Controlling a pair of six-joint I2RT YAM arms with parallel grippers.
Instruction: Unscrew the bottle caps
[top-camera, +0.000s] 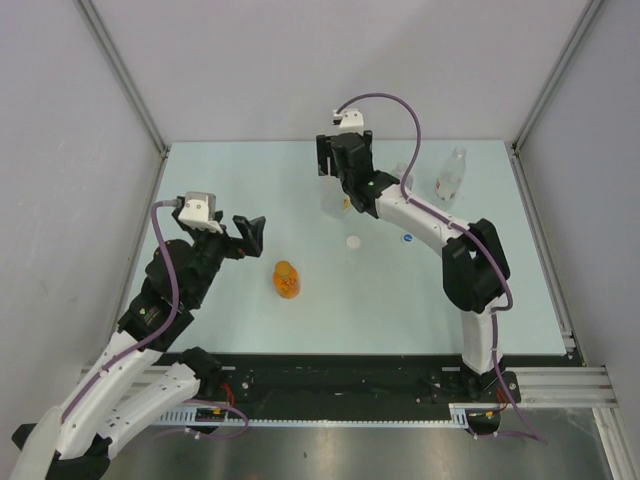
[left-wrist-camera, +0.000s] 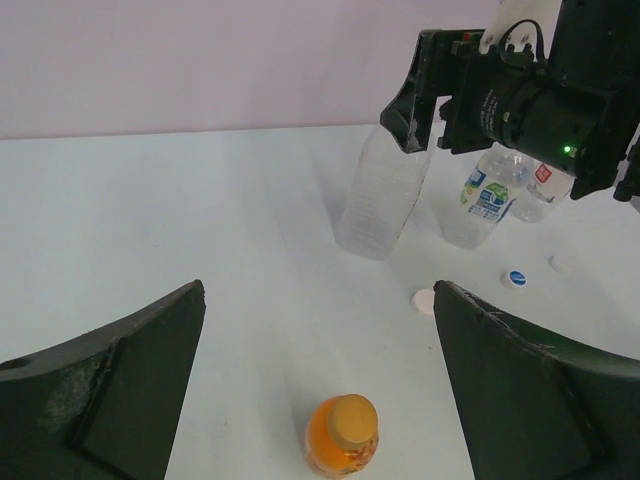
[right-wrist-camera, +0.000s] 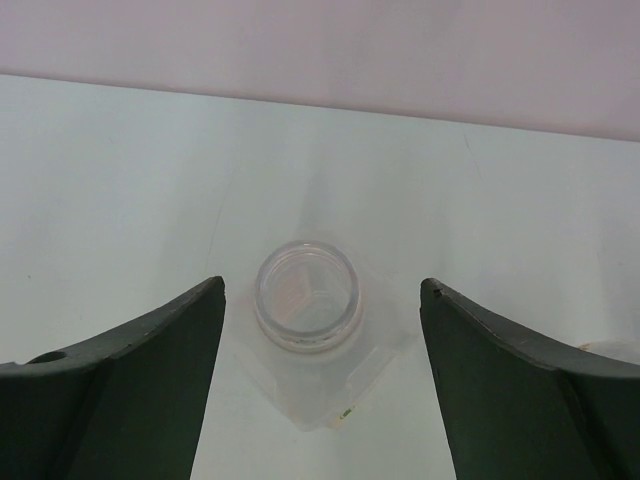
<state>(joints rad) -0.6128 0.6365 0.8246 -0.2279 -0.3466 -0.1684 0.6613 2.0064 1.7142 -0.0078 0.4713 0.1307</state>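
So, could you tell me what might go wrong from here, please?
The right gripper straddles the mouth of the uncapped clear bottle; any sideways drift while rising could topple it.
The loose white cap and blue cap lie nearby, where an arm could sweep them away.
The orange bottle, cap on, may tip if the open left gripper closes off-centre.

The orange bottle (top-camera: 287, 280) stands mid-table. A white cap (top-camera: 353, 241) lies at its two o'clock, a blue cap (top-camera: 408, 238) at three o'clock of that.
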